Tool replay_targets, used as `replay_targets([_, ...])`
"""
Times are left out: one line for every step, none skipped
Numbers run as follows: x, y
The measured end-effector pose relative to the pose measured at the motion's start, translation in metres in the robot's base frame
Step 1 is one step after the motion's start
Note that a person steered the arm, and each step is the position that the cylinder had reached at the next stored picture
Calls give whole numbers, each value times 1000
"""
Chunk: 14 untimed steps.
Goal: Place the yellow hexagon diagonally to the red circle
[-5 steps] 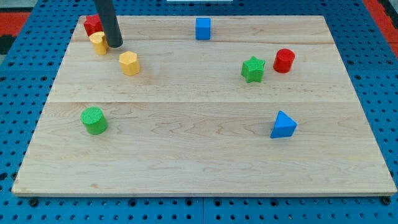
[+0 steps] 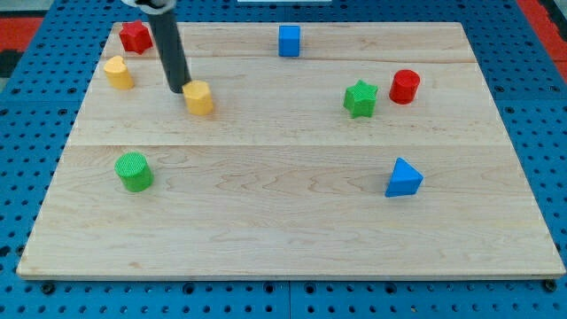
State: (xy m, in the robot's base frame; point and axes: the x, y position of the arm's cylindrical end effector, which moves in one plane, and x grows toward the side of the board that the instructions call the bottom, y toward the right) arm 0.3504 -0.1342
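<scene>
Bare worktop (image 2: 266, 133) lay between the yellow hexagon (image 2: 200, 98) and red circle (image 2: 405, 86), except the green star (image 2: 360, 98).

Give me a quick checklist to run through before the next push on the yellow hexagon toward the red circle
1. My tip against the yellow hexagon: ok, it sits at the block's upper left edge, though actual contact cannot be confirmed.
2. Push side: ok, the tip is on the side away from the red circle, which lies far to the view's right.
3. Straight path: not ok, the green star stands just left of the red circle, in line with the push.
4. Other yellow block clear of the tip: ok, it is off to the view's left.
5. Hexagon diagonal to the red circle: not ok, it is far away, roughly level.
</scene>
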Motion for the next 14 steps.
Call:
replay_targets([17,49])
replay_targets([44,44])
replay_targets([66,64])
replay_targets([77,78])
replay_targets([81,127])
replay_targets([83,185])
replay_targets([118,172])
replay_targets([135,198])
replay_targets([90,202])
replay_targets([86,213])
replay_targets([74,176])
replay_targets([66,212])
replay_targets([44,198])
replay_targets([44,206])
